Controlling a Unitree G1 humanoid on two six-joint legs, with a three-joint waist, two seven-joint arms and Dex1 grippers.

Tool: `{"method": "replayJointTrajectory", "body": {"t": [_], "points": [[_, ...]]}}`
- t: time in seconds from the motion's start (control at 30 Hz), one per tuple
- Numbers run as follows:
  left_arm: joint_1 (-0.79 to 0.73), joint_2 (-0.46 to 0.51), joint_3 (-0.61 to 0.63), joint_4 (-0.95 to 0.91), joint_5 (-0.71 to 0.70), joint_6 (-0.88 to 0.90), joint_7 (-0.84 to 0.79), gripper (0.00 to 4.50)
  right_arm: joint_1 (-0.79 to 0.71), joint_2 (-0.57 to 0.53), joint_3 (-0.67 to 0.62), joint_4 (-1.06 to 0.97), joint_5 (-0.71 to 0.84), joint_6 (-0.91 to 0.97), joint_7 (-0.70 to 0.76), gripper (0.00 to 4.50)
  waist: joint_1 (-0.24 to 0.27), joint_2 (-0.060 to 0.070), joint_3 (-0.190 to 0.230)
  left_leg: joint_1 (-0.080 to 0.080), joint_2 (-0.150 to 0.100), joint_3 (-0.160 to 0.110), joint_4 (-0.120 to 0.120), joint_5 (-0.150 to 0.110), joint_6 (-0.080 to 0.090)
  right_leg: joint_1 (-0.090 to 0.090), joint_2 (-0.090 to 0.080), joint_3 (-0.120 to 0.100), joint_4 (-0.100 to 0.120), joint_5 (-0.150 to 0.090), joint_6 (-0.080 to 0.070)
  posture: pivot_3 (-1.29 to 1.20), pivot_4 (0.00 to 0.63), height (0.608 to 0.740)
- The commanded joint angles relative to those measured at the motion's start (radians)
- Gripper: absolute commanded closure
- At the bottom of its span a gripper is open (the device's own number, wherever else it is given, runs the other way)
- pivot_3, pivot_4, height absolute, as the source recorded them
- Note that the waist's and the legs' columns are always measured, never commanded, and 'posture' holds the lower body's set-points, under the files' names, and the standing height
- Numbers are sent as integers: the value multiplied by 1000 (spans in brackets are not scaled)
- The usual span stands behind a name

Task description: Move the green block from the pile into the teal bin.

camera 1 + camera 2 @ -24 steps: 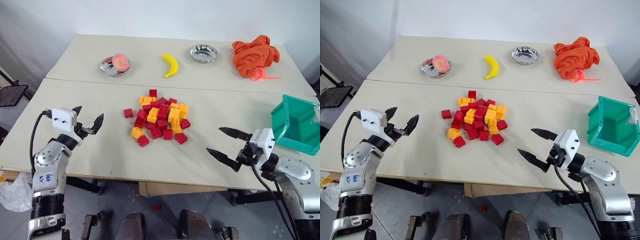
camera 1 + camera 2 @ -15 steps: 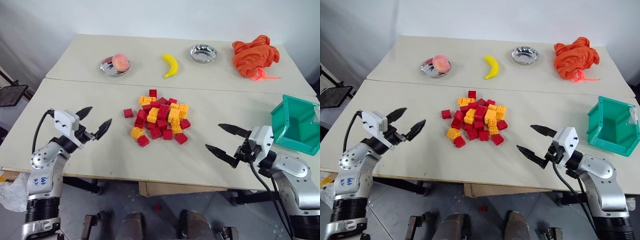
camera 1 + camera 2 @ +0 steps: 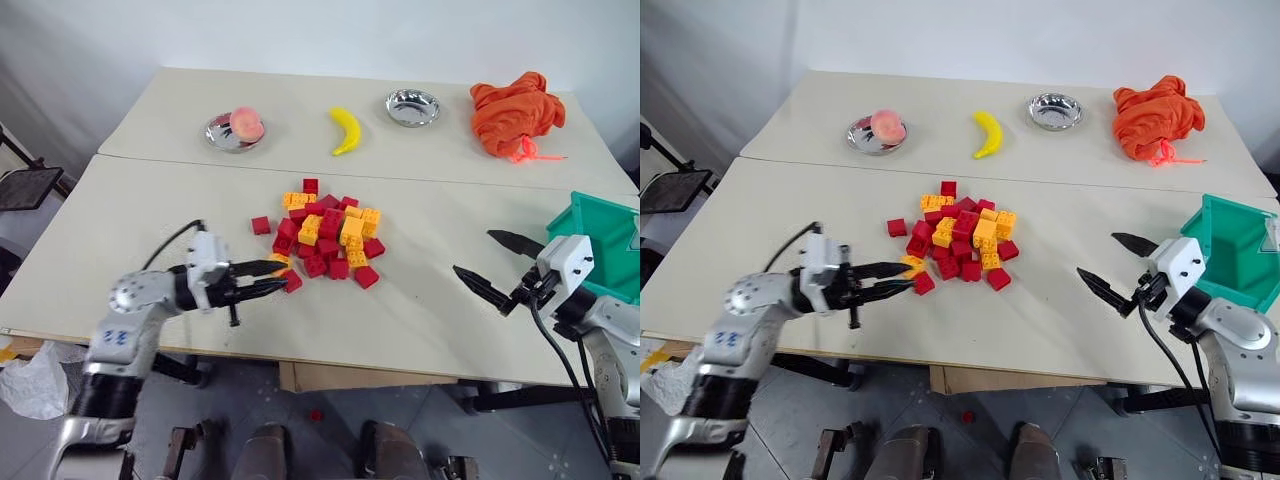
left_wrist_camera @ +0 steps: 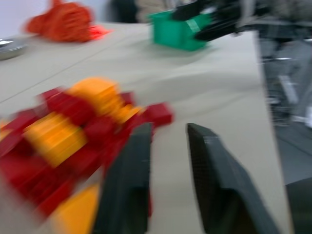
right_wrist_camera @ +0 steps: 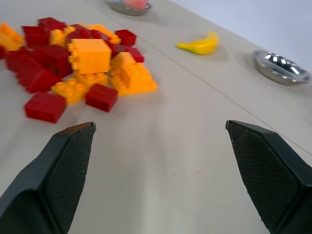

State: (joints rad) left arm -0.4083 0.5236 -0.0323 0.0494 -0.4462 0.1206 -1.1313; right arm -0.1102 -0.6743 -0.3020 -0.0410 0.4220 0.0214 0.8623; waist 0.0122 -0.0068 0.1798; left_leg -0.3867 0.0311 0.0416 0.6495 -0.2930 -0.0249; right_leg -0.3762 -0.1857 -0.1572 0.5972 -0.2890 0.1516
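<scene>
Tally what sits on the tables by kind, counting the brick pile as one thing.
Steel bowls: 2
Peach: 1
Banana: 1
Orange cloth: 1
Teal bin: 1
Brick pile: 1
Total: 7

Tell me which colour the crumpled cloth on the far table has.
Orange cloth, best in the left eye view.

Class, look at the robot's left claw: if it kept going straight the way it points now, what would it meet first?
The left claw points level at the near-left edge of the pile. It would probably meet the orange and red bricks there first; how close they are is unclear.
</scene>
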Motion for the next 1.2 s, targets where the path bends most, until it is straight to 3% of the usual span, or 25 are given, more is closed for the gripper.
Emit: {"method": "replayJointTrajectory", "body": {"t": [0.03, 0.17, 0.37, 0.6, 0.67, 0.83, 1.0, 1.2], "points": [[-85, -75, -92, 104, 64, -24, -21, 4474, 5, 26, -3, -88, 35, 30, -32, 0, 1, 0, 0, 0, 0, 0, 0, 0, 0, 0, 0, 0, 0, 0, 0, 0, 150, 740], [-245, -194, -170, 298, 191, -87, 54, 4474, 1, 42, 10, -149, 40, 65, -62, 0, 12, 0, 0, 0, 0, 0, 1, 0, 0, 0, 0, 0, -1, 0, 0, 0, 150, 740], [-479, -312, -107, 637, 285, -120, 311, 4474, 9, 57, 20, -217, 40, 104, -90, 0, 11, -1, 0, -1, 0, 0, 0, 0, 0, 0, 0, 0, -2, 0, 0, 0, 150, 740], [-616, -286, -11, 899, 357, -221, 593, 4474, 30, 74, 21, -273, 44, 133, -117, 0, 10, -1, 1, -1, 0, 0, -1, 0, 0, 0, 0, -1, -2, 0, 1, 0, 150, 740], [-623, -276, -1, 931, 367, -239, 605, 4474, 29, 78, 25, -276, 43, 135, -122, 0, 11, -1, 1, -1, 0, 0, -1, 0, 0, 0, 0, -1, -2, 0, 1, 0, 150, 740], [-594, -277, -9, 907, 350, -275, 442, 4474, 26, 94, 44, -278, 35, 135, -131, 0, 16, -1, 1, -1, -1, 0, -1, 0, 0, 0, 0, -1, -2, 0, 1, 0, 150, 740], [-513, -289, -75, 763, 338, -308, 185, 4474, 25, 96, 60, -274, 36, 133, -126, 0, 12, -1, 1, -2, -1, 0, -1, 0, 1, 0, 0, -1, -3, 1, 1, 0, 150, 740], [-436, -277, -163, 644, 365, -314, 39, 4474, 15, 95, 66, -268, 42, 135, -116, 0, 10, -1, 0, -1, -1, 1, 0, 0, 1, 0, 0, 0, -2, 1, 1, 0, 150, 740]]}}
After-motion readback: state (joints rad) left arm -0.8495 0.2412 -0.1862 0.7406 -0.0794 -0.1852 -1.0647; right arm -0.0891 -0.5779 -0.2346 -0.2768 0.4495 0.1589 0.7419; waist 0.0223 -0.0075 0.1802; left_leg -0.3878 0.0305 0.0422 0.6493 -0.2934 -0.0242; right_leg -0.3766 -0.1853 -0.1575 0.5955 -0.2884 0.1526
